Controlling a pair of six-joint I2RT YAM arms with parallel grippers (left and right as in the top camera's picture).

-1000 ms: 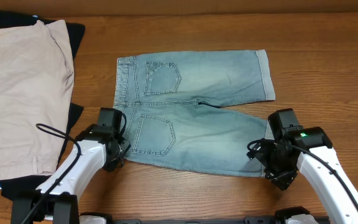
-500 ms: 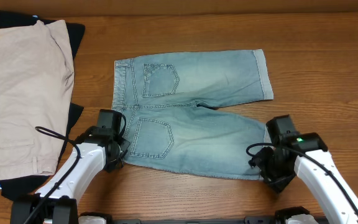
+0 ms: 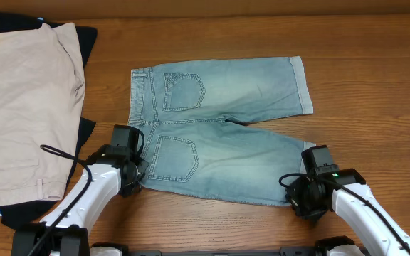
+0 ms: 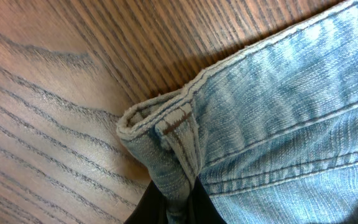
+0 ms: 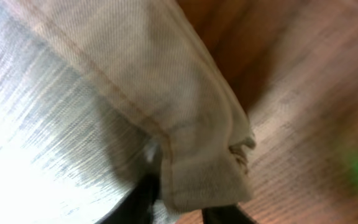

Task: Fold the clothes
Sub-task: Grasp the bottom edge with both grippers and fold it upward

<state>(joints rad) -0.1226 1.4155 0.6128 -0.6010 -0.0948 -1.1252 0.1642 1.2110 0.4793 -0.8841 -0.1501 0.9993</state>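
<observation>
The faded light-blue denim shorts (image 3: 223, 124) lie flat on the wooden table, back pockets up, waistband at the left, legs pointing right. My left gripper (image 3: 135, 178) is shut on the near waistband corner (image 4: 166, 140), which bunches up between its dark fingers (image 4: 148, 208). My right gripper (image 3: 299, 199) is closing on the near leg's hem corner (image 5: 204, 168), its pale inside turned toward the wrist camera. The far leg (image 3: 262, 85) lies flat and untouched.
A pair of beige khaki shorts (image 3: 23, 107) lies on a black garment (image 3: 87, 39) at the table's left side. Bare wooden table (image 3: 369, 85) shows to the right of and behind the denim shorts.
My right gripper has moved left and toward the front edge, coming down onto the near leg's hem corner. The left gripper holds still on the waistband.
</observation>
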